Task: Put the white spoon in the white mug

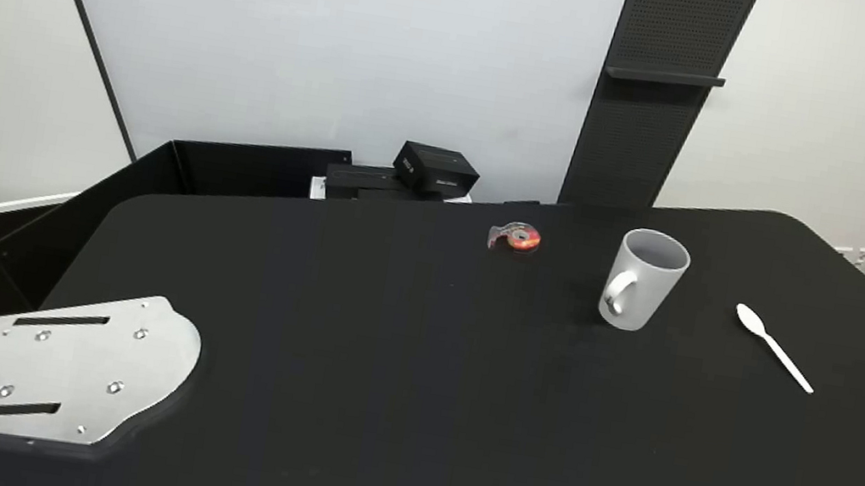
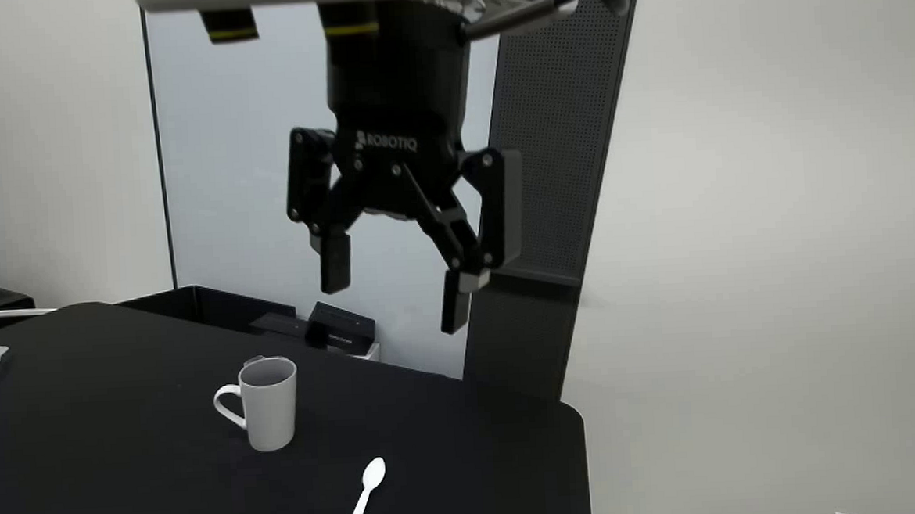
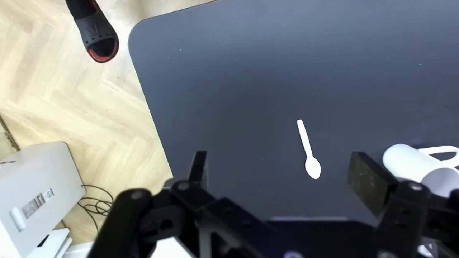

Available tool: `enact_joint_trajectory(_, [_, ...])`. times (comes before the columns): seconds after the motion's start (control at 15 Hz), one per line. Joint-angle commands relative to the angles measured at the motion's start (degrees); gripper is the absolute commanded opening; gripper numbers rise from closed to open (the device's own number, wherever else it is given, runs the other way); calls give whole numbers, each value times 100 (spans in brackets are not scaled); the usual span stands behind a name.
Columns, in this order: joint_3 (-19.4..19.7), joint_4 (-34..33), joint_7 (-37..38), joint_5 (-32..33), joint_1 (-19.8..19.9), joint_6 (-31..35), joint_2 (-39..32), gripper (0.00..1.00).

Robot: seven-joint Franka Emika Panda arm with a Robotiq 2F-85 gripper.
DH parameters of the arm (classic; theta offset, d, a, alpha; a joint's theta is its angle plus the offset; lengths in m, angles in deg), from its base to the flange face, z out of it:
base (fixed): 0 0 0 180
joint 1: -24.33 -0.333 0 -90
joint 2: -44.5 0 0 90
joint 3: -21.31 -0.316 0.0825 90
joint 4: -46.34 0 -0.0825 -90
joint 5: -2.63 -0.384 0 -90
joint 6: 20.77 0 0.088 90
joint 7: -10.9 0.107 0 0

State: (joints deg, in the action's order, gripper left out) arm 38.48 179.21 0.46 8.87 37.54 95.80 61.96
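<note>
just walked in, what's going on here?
The robot's gripper hangs open above the black table, holding nothing. The job is to put the white spoon in the white mug, and that isn't done yet: the spoon lies flat on the table, and the mug stands upright beside it, not touching.

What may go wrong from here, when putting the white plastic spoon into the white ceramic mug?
The thin white plastic spoon lies flat on the black table, so the open black gripper might miss it or press the table. The white ceramic mug stands upright, unheld; a tilted spoon could knock it over.
</note>
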Motion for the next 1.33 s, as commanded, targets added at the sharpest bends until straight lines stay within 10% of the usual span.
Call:
enact_joint_trajectory(0.0, [-49,-522,378,130,129,-56,-885,100])
enact_joint_trajectory(1.27, [-205,-735,594,-36,31,5,-1490,100])
